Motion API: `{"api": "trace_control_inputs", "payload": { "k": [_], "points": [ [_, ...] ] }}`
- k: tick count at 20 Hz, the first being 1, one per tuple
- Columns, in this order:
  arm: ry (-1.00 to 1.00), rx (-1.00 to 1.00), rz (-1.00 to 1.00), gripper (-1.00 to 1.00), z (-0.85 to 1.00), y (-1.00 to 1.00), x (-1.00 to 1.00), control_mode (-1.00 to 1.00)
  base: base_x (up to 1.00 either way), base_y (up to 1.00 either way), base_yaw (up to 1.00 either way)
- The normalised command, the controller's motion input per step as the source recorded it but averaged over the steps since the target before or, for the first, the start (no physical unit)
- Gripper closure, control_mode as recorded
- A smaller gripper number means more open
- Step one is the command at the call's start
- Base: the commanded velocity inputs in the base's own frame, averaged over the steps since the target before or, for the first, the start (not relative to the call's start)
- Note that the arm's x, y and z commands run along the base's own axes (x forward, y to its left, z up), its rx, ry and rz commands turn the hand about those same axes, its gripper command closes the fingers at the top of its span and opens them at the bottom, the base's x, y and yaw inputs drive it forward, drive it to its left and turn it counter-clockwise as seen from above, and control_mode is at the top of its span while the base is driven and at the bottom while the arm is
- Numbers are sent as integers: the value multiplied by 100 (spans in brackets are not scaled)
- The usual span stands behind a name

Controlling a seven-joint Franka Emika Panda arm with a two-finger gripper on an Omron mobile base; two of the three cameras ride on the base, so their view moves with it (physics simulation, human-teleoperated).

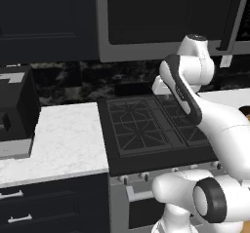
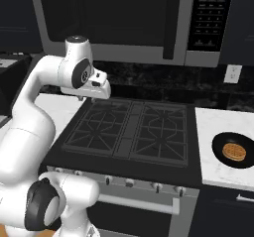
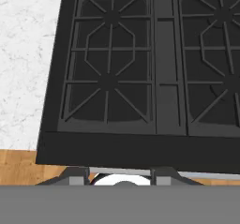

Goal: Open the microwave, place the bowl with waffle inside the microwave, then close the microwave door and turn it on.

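Note:
The microwave (image 2: 114,18) hangs over the stove with the microwave door (image 1: 166,12) shut; its black bar handle (image 2: 172,20) stands at the door's right side, beside the button panel (image 2: 211,15). The black bowl (image 2: 218,144) rests on the right-hand counter with a round waffle (image 2: 233,151) in it. My gripper (image 3: 119,175) hovers above the stove's left burners, pointing down, well below the microwave and far left of the bowl. Its fingertips (image 3: 77,174) stand apart with nothing between them.
A black gas stove (image 2: 131,129) with grates lies under the hand, its knobs along the front. White marble counters (image 1: 58,134) flank it. A black boxy appliance (image 1: 14,110) sits on the left counter. A wall socket (image 2: 231,74) is above the bowl.

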Motion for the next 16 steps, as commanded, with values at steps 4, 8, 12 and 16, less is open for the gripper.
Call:
{"api": "trace_control_inputs", "payload": {
  "k": [4,8,12,16],
  "points": [
    [-19,0,-7,-100,0,-21,-54,-100,0,0,0],
    [-42,0,-10,-100,8,-98,-93,-100,0,0,0],
    [-19,4,-6,-100,1,-100,-48,-100,0,0,0],
    [-3,12,0,-100,0,-85,-2,-100,0,0,0]
  ]
}}
